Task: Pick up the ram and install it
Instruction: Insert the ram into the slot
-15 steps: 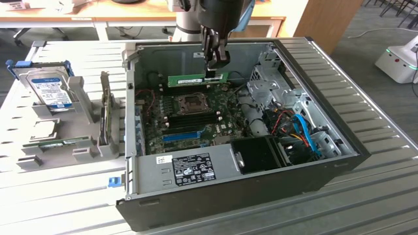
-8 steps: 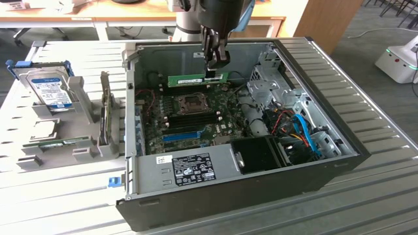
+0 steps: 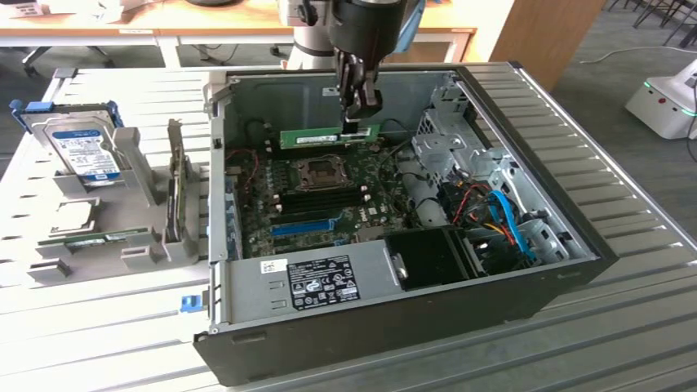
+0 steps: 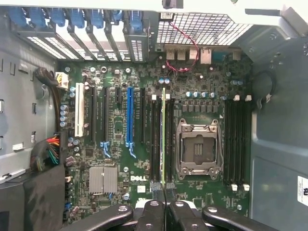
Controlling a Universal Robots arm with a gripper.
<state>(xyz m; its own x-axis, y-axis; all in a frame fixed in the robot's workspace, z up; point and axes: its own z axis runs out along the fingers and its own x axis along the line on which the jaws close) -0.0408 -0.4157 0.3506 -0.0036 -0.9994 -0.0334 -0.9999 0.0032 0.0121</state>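
The ram (image 3: 325, 137) is a narrow green stick with a pale label, held level over the motherboard (image 3: 326, 200) inside the open computer case (image 3: 544, 269). My gripper (image 3: 361, 122) is shut on its right end, coming down from above. In the wrist view the ram (image 4: 163, 139) appears edge-on as a thin green line between my fingertips (image 4: 164, 192). It runs along the black memory slots (image 4: 156, 139) beside the CPU socket (image 4: 198, 149). I cannot tell whether it touches a slot.
A long blue slot (image 4: 129, 115) lies beside the black ones. A metal drive cage (image 3: 452, 139) and blue cables (image 3: 503, 220) fill the case on the exterior view's right. A silver hard drive (image 3: 87, 155) stands in a grey rack (image 3: 130, 245) outside the case.
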